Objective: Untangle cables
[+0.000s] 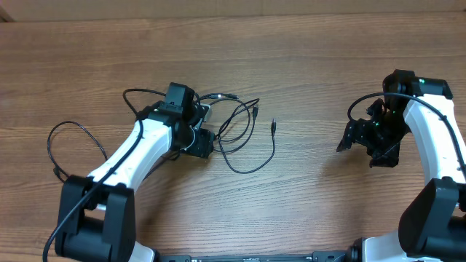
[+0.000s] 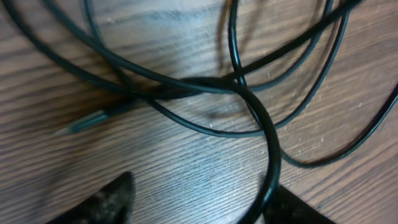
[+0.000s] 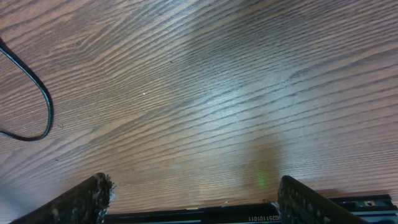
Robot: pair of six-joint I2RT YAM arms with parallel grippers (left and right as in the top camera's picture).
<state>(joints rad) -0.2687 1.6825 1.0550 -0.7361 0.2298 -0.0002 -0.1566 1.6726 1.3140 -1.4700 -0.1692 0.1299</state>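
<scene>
The cables (image 1: 244, 138) are thin black cords lying in loose overlapping loops at the table's centre-left. One loop (image 1: 73, 142) trails off to the far left, and a small plug end (image 1: 273, 124) lies to the right. My left gripper (image 1: 202, 140) is low over the bundle's left side. In the left wrist view its fingers (image 2: 199, 190) are open; crossed cords (image 2: 211, 84) lie just ahead and one cord runs against the right finger. A plug tip (image 2: 87, 122) shows at the left. My right gripper (image 1: 351, 138) is open and empty over bare wood far to the right (image 3: 193, 180).
The wooden table (image 1: 313, 65) carries only the cables. A cord loop (image 3: 38, 99) shows at the left edge of the right wrist view. Both arm bases stand at the near edge.
</scene>
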